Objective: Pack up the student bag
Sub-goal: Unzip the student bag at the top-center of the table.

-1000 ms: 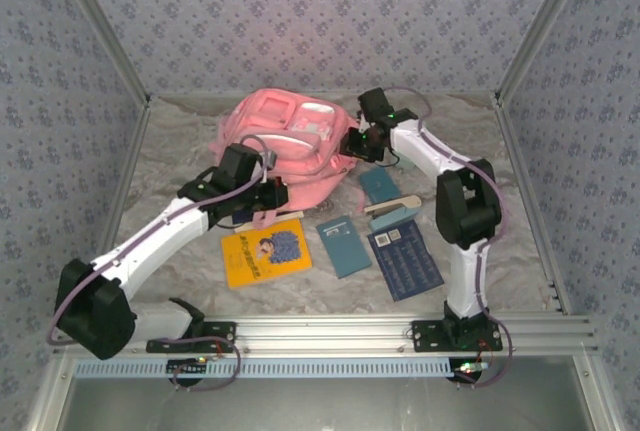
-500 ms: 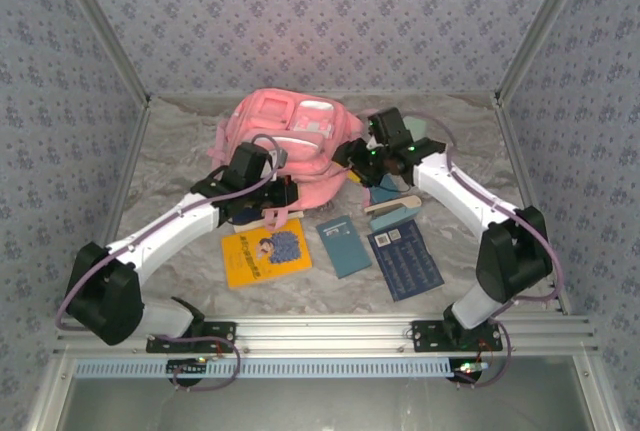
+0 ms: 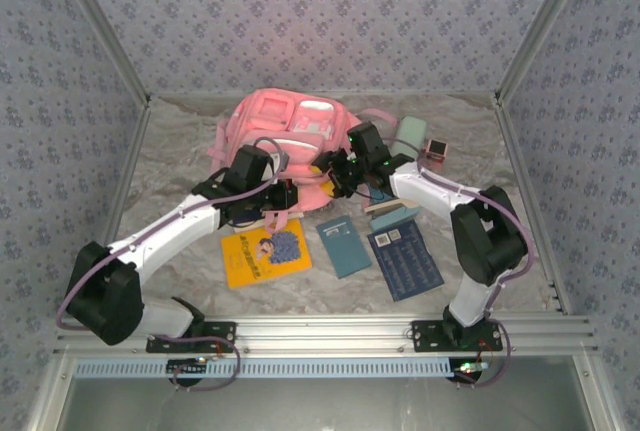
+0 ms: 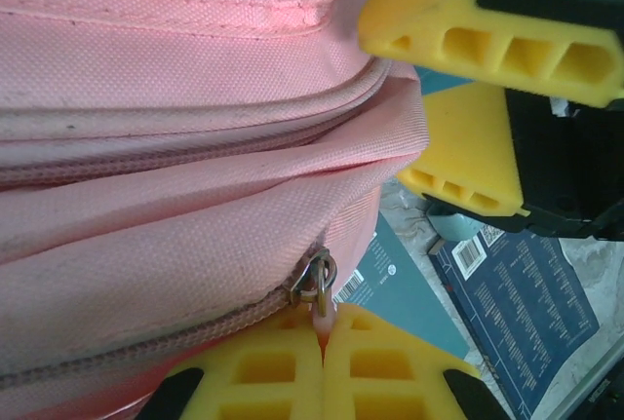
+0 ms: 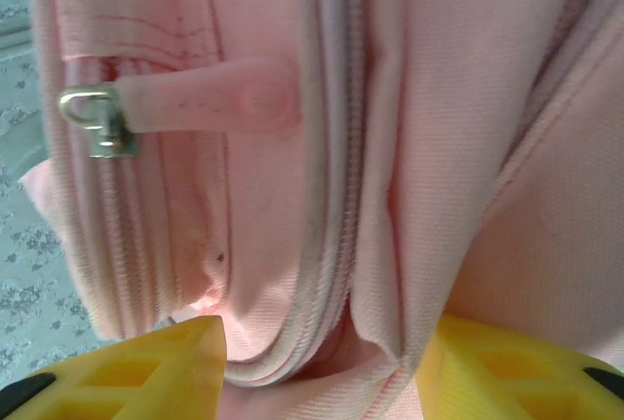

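The pink student bag (image 3: pixel 285 131) lies at the back middle of the table. My left gripper (image 3: pixel 290 201) sits at its near edge, shut on the pink pull tab (image 4: pixel 325 314) of a zip, just below the metal slider (image 4: pixel 314 284). My right gripper (image 3: pixel 334 177) is at the bag's near right corner, open, its yellow fingers (image 4: pixel 478 40) apart on either side of a fold of bag fabric. In the right wrist view that fold and a closed zip line (image 5: pixel 327 245) bulge between my right gripper (image 5: pixel 317 366). A second zip pull (image 5: pixel 210 106) lies flat on the bag.
A yellow picture book (image 3: pixel 265 251), a teal booklet (image 3: pixel 343 244) and a dark blue book (image 3: pixel 404 261) lie in front of the bag. A beige item (image 3: pixel 385 207) lies beside them. A mint pouch (image 3: pixel 410 132) and a small pink box (image 3: pixel 435 149) sit at the back right.
My right arm swung down and left from the bag's right side to its near right corner, uncovering the mint pouch and pink box. The left gripper shifted slightly right, still shut.
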{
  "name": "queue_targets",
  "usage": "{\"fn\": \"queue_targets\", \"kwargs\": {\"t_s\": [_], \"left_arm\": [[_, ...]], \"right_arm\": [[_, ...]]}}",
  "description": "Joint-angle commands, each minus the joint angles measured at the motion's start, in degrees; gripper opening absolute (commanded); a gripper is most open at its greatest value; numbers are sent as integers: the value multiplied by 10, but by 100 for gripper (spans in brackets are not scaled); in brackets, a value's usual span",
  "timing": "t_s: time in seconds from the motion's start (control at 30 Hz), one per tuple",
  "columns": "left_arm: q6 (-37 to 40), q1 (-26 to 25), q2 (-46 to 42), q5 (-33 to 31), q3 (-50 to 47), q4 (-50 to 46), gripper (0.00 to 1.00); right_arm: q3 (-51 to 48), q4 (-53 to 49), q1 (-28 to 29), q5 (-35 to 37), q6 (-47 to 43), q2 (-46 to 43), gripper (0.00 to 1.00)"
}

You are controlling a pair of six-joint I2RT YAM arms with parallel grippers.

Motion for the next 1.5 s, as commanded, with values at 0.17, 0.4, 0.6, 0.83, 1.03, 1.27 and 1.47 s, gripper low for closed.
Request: {"fn": "queue_targets", "kwargs": {"t_s": [0.17, 0.4, 0.6, 0.83, 1.03, 1.27, 1.47], "left_arm": [[25, -3, -10, -6, 5, 32, 0], [55, -3, -8, -26, 11, -7, 0], [78, 1, -13, -58, 41, -98, 0], [87, 48, -6, -63, 50, -165, 0], [82, 99, -18, -46, 42, -171, 0], [72, 168, -3, 0, 18, -145, 0], [50, 248, 22, 43, 7, -102, 0]], "right_arm": [[-15, 6, 9, 18, 29, 1, 53], [37, 9, -2, 18, 32, 26, 4], [78, -106, -18, 56, -52, -2, 0], [90, -150, -39, 59, -113, -19, 0], [111, -180, -68, 32, -181, -18, 0], [149, -233, -101, 30, -281, -10, 0], [205, -305, -107, 45, -369, 21, 0]]}}
